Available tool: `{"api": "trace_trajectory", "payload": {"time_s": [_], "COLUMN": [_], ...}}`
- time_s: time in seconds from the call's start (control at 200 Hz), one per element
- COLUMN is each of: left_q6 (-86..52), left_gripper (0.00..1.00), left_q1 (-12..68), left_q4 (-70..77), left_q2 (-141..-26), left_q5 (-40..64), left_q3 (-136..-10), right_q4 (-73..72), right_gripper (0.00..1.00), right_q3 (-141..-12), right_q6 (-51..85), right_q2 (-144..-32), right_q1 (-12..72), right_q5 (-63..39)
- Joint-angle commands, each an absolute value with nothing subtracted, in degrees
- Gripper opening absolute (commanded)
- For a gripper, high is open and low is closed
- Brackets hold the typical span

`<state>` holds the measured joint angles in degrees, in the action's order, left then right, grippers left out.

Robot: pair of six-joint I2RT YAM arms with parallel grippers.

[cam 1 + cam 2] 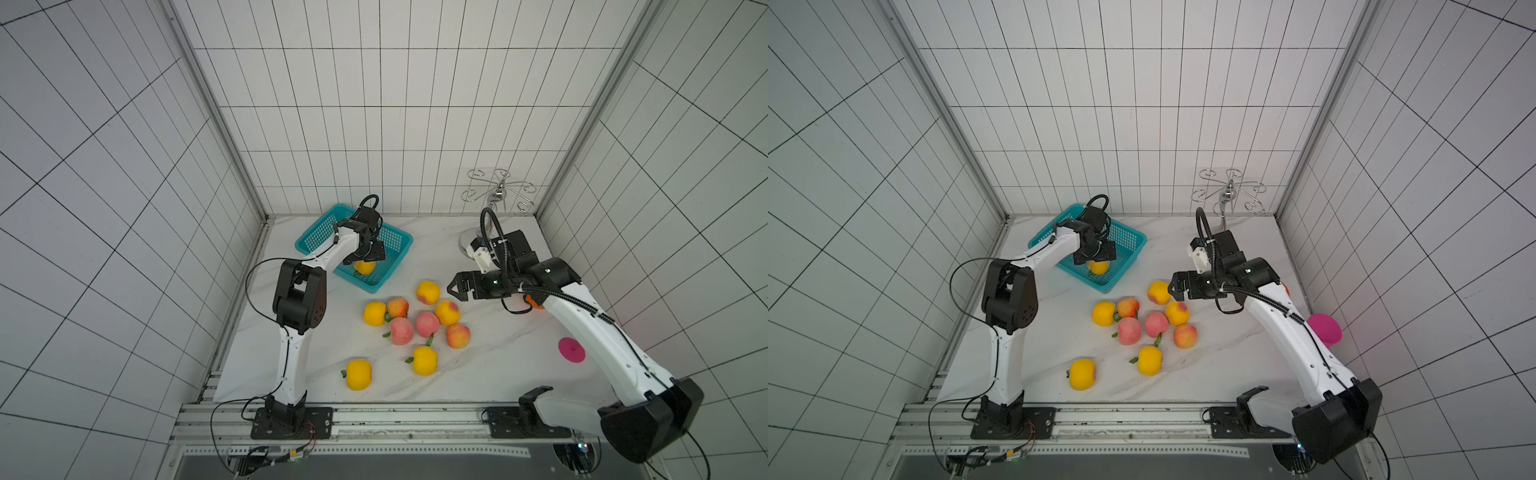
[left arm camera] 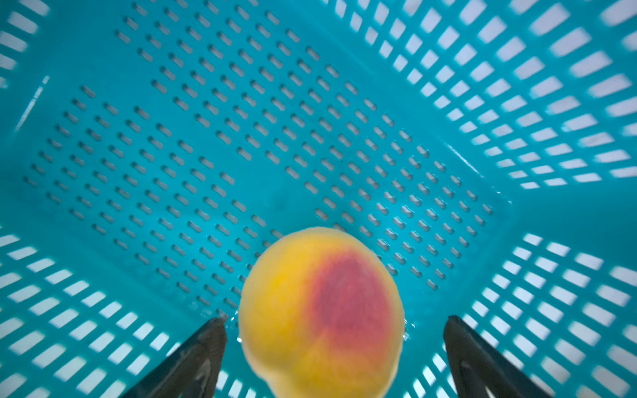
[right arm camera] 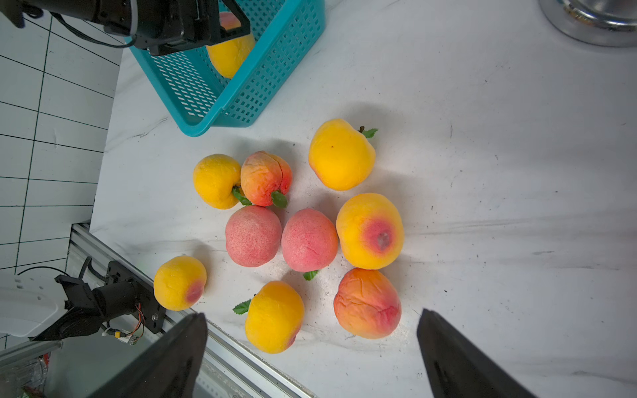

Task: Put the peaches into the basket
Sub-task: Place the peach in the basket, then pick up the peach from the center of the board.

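1. Your left gripper [image 2: 334, 317] sits closest to the lens in the left wrist view. Its fingers [image 2: 206, 344] stand well apart and clamp nothing.
2. Between those fingers is a yellow peach with a red blush [image 2: 320, 310], blurred, with a gap showing on either side. You cannot tell whether it rests on the floor below.
3. Directly beneath this gripper lies the teal basket [image 2: 241, 138]. The gripper hangs inside its rim, and the blushed peach is within its mesh walls in both top views.
4. Your right gripper [image 3: 312, 313] is also spread wide and empty, hovering over the marble tabletop [image 3: 482, 172].
5. Under and just ahead of its fingertips lie nine loose peaches [image 3: 309, 240], clustered and several touching. A yellow leafy peach [image 3: 274, 317] and an orange-pink peach [image 3: 367, 303] are nearest the tips.
6. Behind the right gripper stands a chrome wire rack [image 1: 498, 191]. A pink bowl [image 1: 572, 350] sits beside that arm's forearm.
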<state>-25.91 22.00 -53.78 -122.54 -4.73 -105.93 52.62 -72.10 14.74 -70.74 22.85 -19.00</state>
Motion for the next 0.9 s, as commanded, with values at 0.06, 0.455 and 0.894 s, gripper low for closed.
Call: {"api": "trace_trajectory", "payload": {"time_s": [0.06, 0.455, 0.894], "left_q6": [-25.58, -30.53, -40.86], "left_gripper": [0.97, 0.97, 0.97], "left_q1": [23.87, 30.32, 39.99], "left_q4": [-54.09, -57.02, -57.48], "left_q2": [-115.12, -99.38, -83.34], "left_q5": [-6.48, -7.32, -7.85], "left_q3": [-102.23, -91.31, -76.63], "right_q4": [54.86, 55.42, 54.48], "right_gripper": [0.99, 0.99, 1.00], "right_q3": [-69.15, -63.54, -57.45], "right_q6": [14.94, 16.48, 18.62], "right_q2": [-69.01, -65.16, -62.65], "right_q1": [22.32, 22.41, 23.36], "right_q5": [-18.82, -18.70, -18.79]}}
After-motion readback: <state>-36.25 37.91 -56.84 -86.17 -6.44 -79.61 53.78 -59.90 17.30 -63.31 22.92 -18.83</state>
